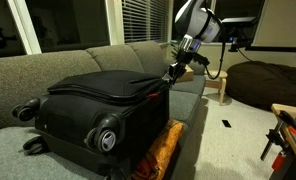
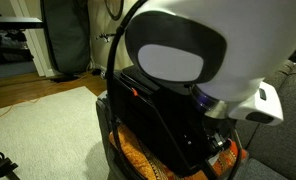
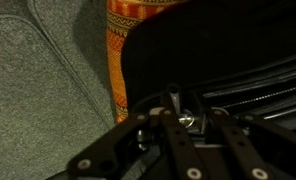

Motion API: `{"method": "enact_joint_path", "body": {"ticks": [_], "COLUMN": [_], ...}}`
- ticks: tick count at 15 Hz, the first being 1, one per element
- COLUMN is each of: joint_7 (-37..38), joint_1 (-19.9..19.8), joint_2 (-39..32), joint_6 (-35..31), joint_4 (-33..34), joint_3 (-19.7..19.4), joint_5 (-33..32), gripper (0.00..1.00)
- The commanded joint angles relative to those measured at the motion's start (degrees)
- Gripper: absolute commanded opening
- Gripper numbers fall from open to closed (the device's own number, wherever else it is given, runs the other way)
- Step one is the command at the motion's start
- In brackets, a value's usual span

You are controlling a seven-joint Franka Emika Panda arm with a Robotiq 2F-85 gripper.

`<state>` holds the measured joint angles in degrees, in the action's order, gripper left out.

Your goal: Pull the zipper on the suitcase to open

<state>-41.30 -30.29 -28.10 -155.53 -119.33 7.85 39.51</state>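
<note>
The black soft-sided suitcase [image 1: 98, 100] lies flat on a grey couch, wheels toward the camera; it also shows in an exterior view [image 2: 153, 110] and in the wrist view [image 3: 218, 50]. The zipper track [image 3: 258, 80] runs along the lid edge. My gripper [image 1: 175, 68] is at the suitcase's far corner, pointing down. In the wrist view my gripper's fingers [image 3: 186, 112] are drawn close together around a small shiny zipper pull [image 3: 185, 118]. A reddish tag [image 2: 135, 92] shows on the suitcase edge. In one exterior view, the arm's white body [image 2: 188, 50] hides most of the gripper.
An orange patterned cushion [image 1: 163, 150] lies partly under the suitcase and also shows in the wrist view [image 3: 123, 50]. The grey couch [image 1: 48, 65] carries the suitcase. A dark beanbag [image 1: 268, 85] sits on the floor behind. A wooden table edge [image 1: 293, 125] is at the right.
</note>
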Motion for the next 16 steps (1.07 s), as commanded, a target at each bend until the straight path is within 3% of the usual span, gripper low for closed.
{"method": "enact_joint_path", "body": {"ticks": [1,2,4,7,8,11,16], "joint_7": [-2.0,-1.6,-1.6,-1.7,-0.6,-0.7,-0.7], "joint_1": [-1.0,-0.6,0.0,0.2,1.1,1.0,1.0], "joint_2": [-1.9,-1.8,-1.5,0.0,-0.9,-1.0,-1.0], "joint_6": [1.7,2.5,2.6,2.8,2.8,2.8,2.8], "joint_4": [3.1,3.0,2.5,0.5,1.4,1.4,1.4], "joint_3": [-2.3,-3.0,-3.4,-3.4,-3.4,-3.9,-3.9], "joint_5": [1.6,1.3,1.2,1.4,1.0,0.9,0.9], "gripper": [0.08,0.5,0.57,0.76,0.58,0.75,0.76]}}
